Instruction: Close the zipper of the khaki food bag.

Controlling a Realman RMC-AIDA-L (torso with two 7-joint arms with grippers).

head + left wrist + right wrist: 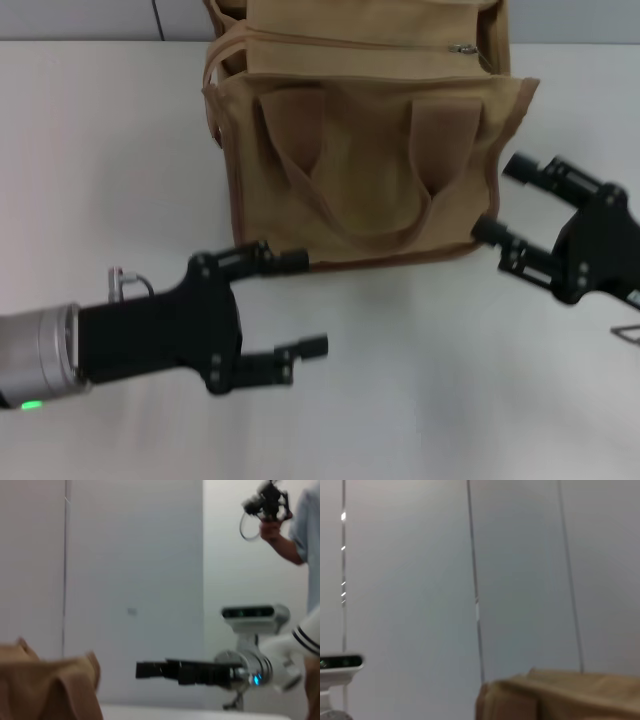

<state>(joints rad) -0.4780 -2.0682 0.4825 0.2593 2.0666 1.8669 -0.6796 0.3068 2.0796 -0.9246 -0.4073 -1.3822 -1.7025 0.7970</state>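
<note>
A soft khaki food bag (365,170) stands on the white surface (110,150) just beyond both open, empty grippers, the left gripper (290,305) near its front base and the right gripper (505,200) beside its side. Its zipper (350,42) runs along the top, with the small silver pull tab (462,47) at the end nearer the right gripper. The limp canvas will likely sag, so one gripper should steady the cloth while the other pinches the small, possibly slippery tab.

White tabletop (120,150); pale panelled wall (130,555), vertical seams.

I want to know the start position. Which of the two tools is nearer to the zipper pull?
The right tool, open beside the bag's right end, where the silver pull sits. The left tool is open in front of the bag.
</note>
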